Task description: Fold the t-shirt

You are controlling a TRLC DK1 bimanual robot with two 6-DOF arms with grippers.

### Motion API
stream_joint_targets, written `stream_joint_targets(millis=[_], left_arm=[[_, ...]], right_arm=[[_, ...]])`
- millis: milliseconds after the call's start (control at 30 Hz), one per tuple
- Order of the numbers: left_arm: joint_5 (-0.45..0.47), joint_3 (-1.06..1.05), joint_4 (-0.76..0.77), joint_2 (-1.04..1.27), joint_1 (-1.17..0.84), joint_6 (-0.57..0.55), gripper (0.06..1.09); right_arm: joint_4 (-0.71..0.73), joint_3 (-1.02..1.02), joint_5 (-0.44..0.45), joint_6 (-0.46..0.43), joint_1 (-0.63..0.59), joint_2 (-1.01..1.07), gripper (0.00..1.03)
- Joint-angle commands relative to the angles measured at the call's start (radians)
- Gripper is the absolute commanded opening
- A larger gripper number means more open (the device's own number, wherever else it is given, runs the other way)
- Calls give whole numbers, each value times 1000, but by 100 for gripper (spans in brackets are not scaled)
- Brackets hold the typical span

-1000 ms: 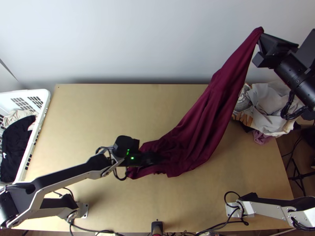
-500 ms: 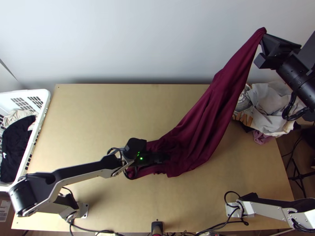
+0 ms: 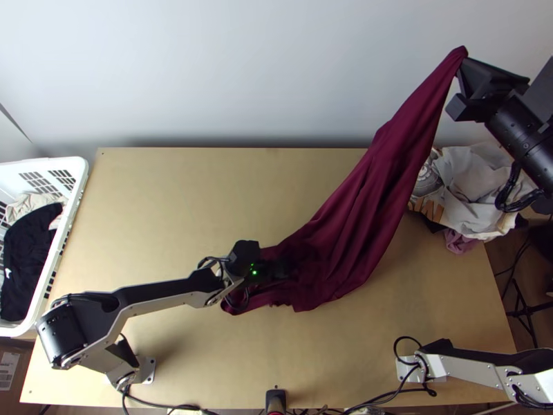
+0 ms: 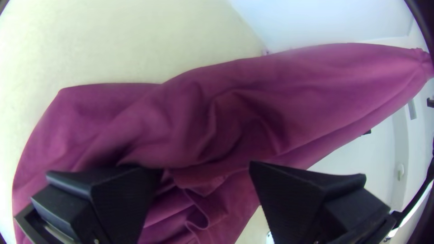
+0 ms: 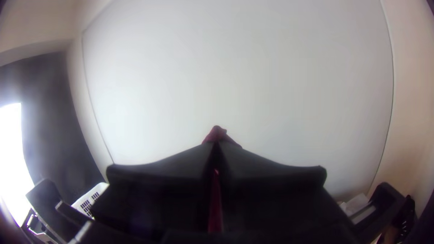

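- The t-shirt [image 3: 366, 200], dark red, runs in the top view from a bunched lower end at the center up to a narrow tip at upper right.
- The right gripper [image 3: 463, 63], at upper right, is clenched on that raised tip.
- The left gripper [image 3: 292, 271], just below center, is parted, over the bunched end; whether it touches the cloth, I cannot tell.
- A white basket [image 3: 81, 181] with black and beige cloths stands at the left edge.
- Pale cloths [image 3: 470, 190] are heaped at the right.
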Motion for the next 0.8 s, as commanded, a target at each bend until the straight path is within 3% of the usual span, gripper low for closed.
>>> stream_joint_targets(millis=[0, 167, 533, 767], left_arm=[[6, 24, 27, 19, 3, -42, 91], [-49, -68, 104, -61, 4, -102, 11], [19, -132, 44, -190, 126, -73, 9], [109, -77, -125, -381, 254, -54, 9]], right_arm=[[-1, -15, 0, 3, 4, 0, 3], [-1, -18, 0, 2, 4, 0, 3], [1, -40, 2, -6, 1, 5, 3], [4, -32, 3, -12, 1, 11, 3]])
